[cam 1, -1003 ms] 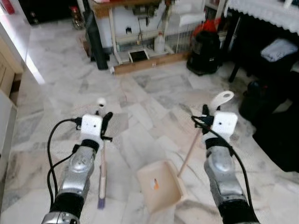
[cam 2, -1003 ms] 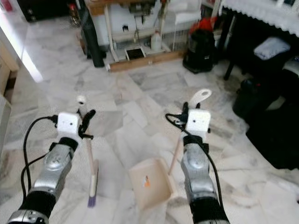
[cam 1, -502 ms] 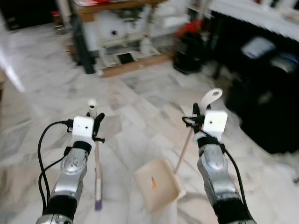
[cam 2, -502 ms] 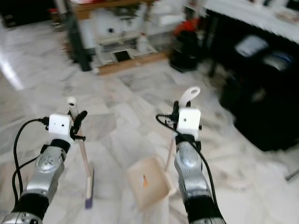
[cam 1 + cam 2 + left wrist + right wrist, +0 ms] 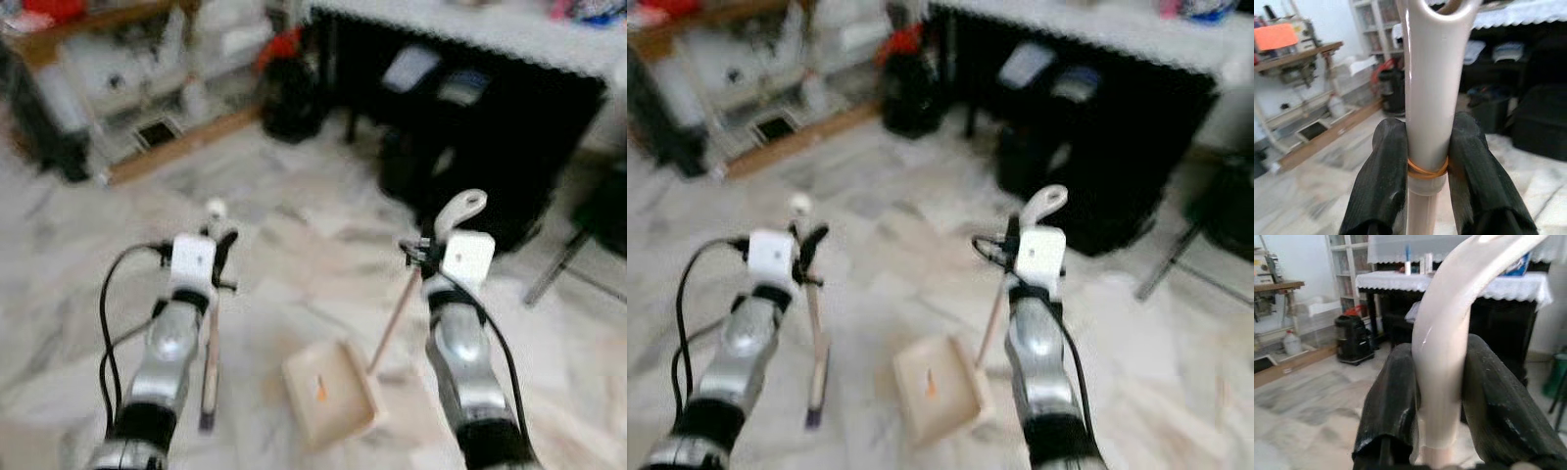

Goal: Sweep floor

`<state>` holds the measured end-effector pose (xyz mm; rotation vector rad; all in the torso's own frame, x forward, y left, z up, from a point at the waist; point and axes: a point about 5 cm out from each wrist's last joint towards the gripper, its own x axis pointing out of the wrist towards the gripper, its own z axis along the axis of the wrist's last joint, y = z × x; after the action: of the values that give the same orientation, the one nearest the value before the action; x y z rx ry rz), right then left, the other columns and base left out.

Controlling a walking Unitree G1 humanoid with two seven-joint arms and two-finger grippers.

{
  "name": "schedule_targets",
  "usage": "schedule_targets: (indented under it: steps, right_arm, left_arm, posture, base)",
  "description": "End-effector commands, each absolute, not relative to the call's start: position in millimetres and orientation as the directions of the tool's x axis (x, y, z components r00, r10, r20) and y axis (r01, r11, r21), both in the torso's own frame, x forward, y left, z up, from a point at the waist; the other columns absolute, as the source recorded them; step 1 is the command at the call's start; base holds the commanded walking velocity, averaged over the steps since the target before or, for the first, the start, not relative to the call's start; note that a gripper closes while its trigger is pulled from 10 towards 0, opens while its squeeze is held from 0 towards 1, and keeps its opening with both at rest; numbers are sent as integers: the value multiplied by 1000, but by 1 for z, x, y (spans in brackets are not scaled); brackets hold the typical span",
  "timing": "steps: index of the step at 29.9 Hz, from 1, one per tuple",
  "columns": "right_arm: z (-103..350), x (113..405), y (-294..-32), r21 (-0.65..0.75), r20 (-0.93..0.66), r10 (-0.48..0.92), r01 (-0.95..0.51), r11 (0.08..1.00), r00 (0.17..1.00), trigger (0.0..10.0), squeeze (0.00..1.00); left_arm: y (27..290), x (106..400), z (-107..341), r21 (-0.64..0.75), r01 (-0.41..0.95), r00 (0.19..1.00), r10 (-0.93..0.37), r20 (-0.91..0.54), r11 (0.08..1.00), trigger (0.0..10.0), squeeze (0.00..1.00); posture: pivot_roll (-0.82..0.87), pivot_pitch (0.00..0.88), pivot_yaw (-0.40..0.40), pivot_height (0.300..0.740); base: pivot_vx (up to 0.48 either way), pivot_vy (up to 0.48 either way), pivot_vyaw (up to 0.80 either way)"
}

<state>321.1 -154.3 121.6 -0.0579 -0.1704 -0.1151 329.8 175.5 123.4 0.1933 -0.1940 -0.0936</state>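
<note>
A lived-in room of a home is shown, used partly as a sewing or work corner. The floor (image 5: pixel 294 255) is laid with pale marble tiles veined in grey. Beyond the tip of the broom handle (image 5: pixel 1425 98), a wooden worktable (image 5: pixel 1298 51) carrying a sewing machine (image 5: pixel 1283 36) is seen, with a plastic jug (image 5: pixel 1335 105) and a long wooden plank (image 5: pixel 1327 139) on the floor beneath it. Just past the plank, a black and red canister vacuum (image 5: pixel 1352 340) is parked. Beyond the dustpan handle (image 5: pixel 1449 342), a dark table draped with a white lace-edged cloth (image 5: pixel 1400 281) is seen, with household clutter stored under it. White shelves (image 5: pixel 1376 19) are set against the far wall.
</note>
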Motion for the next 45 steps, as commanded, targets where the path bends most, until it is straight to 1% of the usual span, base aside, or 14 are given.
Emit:
schedule_targets:
  steps: [1, 28, 41, 45]
  right_arm:
    - [132, 323, -148, -47, 219, -90, 102, 994, 972, 10000, 0]
    - [132, 323, -149, -47, 217, -90, 103, 994, 972, 10000, 0]
    - [133, 322, -148, -54, 231, -80, 95, 994, 970, 10000, 0]
    - [133, 321, -149, -53, 234, -86, 101, 993, 968, 10000, 0]
  left_arm:
    - [181, 329, 127, 211, 58, 974, -102, 203, 976, 10000, 0]
    - [182, 327, 127, 217, 58, 973, -104, 206, 974, 10000, 0]
    - [182, 326, 127, 209, 59, 973, -104, 208, 976, 10000, 0]
    - [181, 325, 124, 214, 67, 975, -110, 195, 975, 10000, 0]
  posture:
    - [-57, 27, 30, 740]
    - [-54, 38, 24, 740]
    - [-53, 47, 18, 740]
    - [-86, 42, 26, 740]
  base:
    - [0, 0, -763]
    - [0, 0, -763]
    - [0, 0, -36]
    - [0, 0, 0]
